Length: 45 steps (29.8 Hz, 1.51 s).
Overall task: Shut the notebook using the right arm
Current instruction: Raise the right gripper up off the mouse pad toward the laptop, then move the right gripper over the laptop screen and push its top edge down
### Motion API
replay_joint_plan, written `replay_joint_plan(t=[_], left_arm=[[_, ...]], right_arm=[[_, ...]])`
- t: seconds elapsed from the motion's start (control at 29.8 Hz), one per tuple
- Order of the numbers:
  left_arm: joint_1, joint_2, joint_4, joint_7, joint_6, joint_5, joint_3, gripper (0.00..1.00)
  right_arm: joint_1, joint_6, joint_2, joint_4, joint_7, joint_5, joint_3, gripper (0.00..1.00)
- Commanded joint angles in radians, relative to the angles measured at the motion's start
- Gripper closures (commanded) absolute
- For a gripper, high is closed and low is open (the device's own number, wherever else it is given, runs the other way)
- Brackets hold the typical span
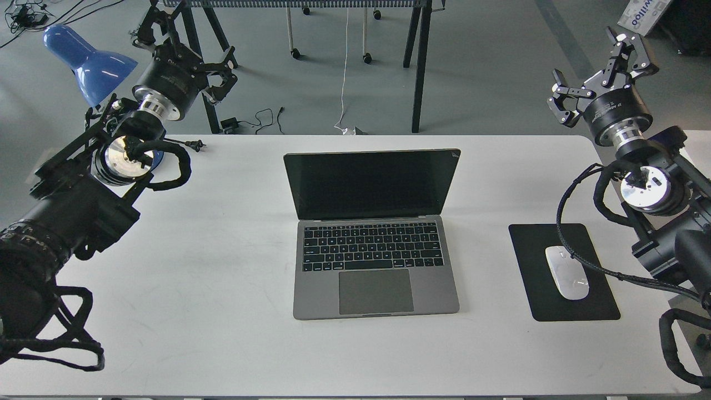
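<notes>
The notebook (375, 233) lies open in the middle of the white table (222, 289), its dark screen raised towards the back and its black keyboard and trackpad facing me. My right arm (647, 183) comes in from the right edge. Its gripper (597, 72) is held high beyond the table's far right corner, well clear of the notebook, fingers spread open and holding nothing. My left gripper (191, 47) hangs above the far left corner by the blue lamp, also open and empty.
A black mouse pad (541, 244) with a white mouse (566, 272) lies right of the notebook, under the right arm's cable. A blue lamp (89, 61) stands at the back left. Trestle legs (416, 66) and cables stand on the floor behind the table.
</notes>
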Motion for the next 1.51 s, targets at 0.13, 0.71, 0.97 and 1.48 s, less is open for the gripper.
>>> replay_joint_plan(t=[0.13, 0.71, 0.97, 1.48], left_arm=[[0.0, 0.001, -0.002, -0.037, 0.0, 0.0, 0.0, 0.0], [0.001, 0.004, -0.002, -0.032, 0.0, 0.0, 0.0, 0.0], [0.001, 0.004, -0.002, -0.031, 0.0, 0.001, 0.0, 0.0], [0.003, 0.004, -0.002, -0.031, 0.0, 0.001, 0.0, 0.0]], right_arm=[[0.0, 0.001, 0.006, 0.006, -0.003, 0.0, -0.007, 0.0], [0.114, -0.017, 0.059, -0.008, -0.018, -0.008, -0.191, 0.0], [0.13, -0.099, 0.158, -0.009, -0.034, -0.011, -0.316, 0.0], [0.094, -0.105, 0.162, 0.067, -0.095, -0.003, -0.431, 0.0]])
